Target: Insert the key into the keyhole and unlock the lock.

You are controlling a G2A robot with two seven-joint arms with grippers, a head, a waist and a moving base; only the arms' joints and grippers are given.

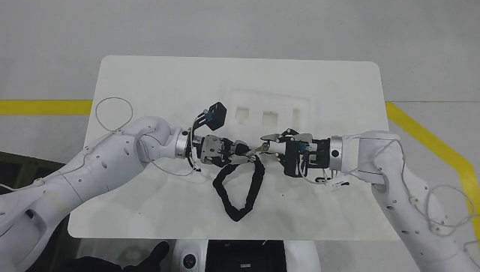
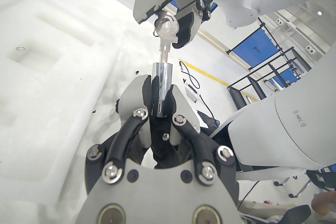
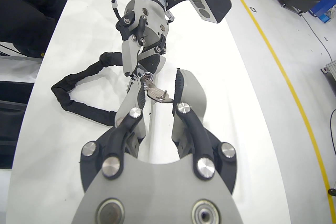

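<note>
left gripper (image 2: pixel 160 87) clamped on chrome lock cylinder (image 2: pixel 161 74), right gripper (image 3: pixel 157 88) closing around key (image 2: pixel 168 30), blade partway inside that cylinder's keyhole (image 2: pixel 163 63)

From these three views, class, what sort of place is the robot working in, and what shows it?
Probably a robotics lab or factory test floor: a yellow floor line, a white work table, and blue-panelled metal frames.

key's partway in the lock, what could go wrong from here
1. The key is only partly in the lock cylinder: bare blade shows, so turning now may jam or bend it.
2. The right gripper hasn't yet closed on the key head, so it may slip when twisted.
3. The left gripper holds the cylinder near its fingertips, with the black chain trailing onto the table. The cylinder could rotate or slide under the push.
</note>
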